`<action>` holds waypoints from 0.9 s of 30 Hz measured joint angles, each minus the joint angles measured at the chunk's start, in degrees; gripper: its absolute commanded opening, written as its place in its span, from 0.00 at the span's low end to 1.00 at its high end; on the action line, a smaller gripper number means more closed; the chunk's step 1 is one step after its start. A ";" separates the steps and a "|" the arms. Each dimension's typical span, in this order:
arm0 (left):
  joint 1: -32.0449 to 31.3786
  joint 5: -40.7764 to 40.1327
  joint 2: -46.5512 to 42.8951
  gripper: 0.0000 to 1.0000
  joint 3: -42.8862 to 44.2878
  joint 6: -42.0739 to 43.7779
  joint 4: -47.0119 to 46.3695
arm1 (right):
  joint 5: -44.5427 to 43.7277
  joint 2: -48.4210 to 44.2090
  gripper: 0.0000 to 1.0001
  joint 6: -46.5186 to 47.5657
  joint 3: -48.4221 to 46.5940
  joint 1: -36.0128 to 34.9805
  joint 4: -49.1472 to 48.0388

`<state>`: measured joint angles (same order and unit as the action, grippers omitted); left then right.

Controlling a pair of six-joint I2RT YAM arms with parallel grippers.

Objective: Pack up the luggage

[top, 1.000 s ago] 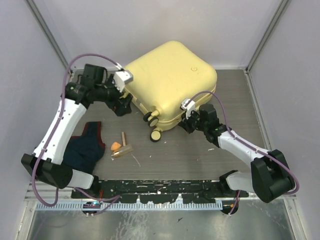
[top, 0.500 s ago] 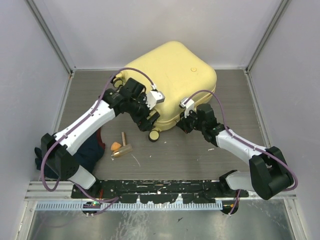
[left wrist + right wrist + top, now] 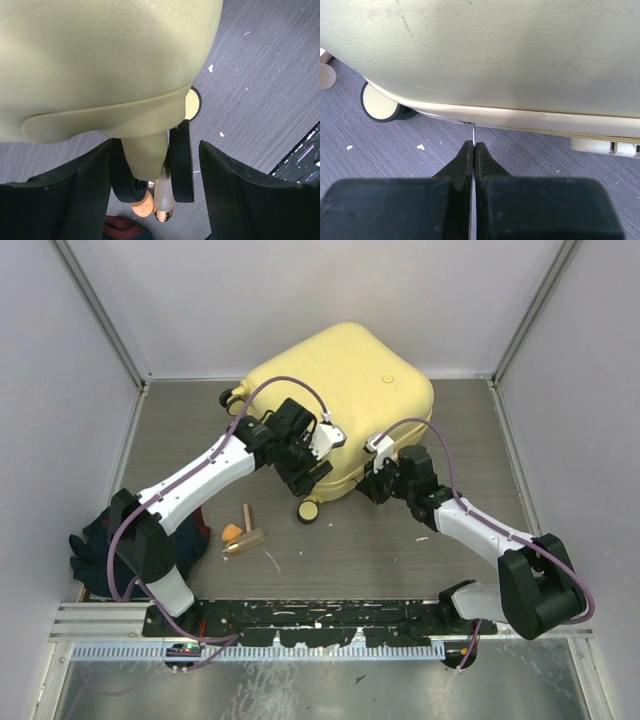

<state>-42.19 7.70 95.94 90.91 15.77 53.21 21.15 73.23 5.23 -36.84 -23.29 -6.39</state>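
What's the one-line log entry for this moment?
luggage: lid down | left pincer: open, astride wheel | right pincer: shut on zipper pull

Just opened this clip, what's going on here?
Both arms are at the near edge of the closed pale-yellow suitcase, which lies flat on the table. The right gripper is pinched shut on the thin zipper pull at the seam. The left gripper is open, its fingers straddling a caster wheel without gripping it. A dark garment and a few small items lie outside the case.
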 measured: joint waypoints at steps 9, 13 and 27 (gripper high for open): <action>-0.24 -0.63 0.17 0.77 -0.26 -1.09 0.52 | 1.88 -0.13 0.01 0.46 0.00 1.14 0.20; 0.13 -0.76 -2.40 0.67 -3.34 -1.66 -0.24 | 2.01 -0.59 0.01 0.68 0.00 1.31 0.48; 1.09 0.11 -3.08 0.00 -3.76 -1.49 -0.83 | 1.95 -1.75 0.00 5.29 -0.02 11.69 1.51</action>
<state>-41.10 7.81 92.86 87.15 14.28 52.38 23.09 71.48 10.52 -36.86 -11.60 -4.89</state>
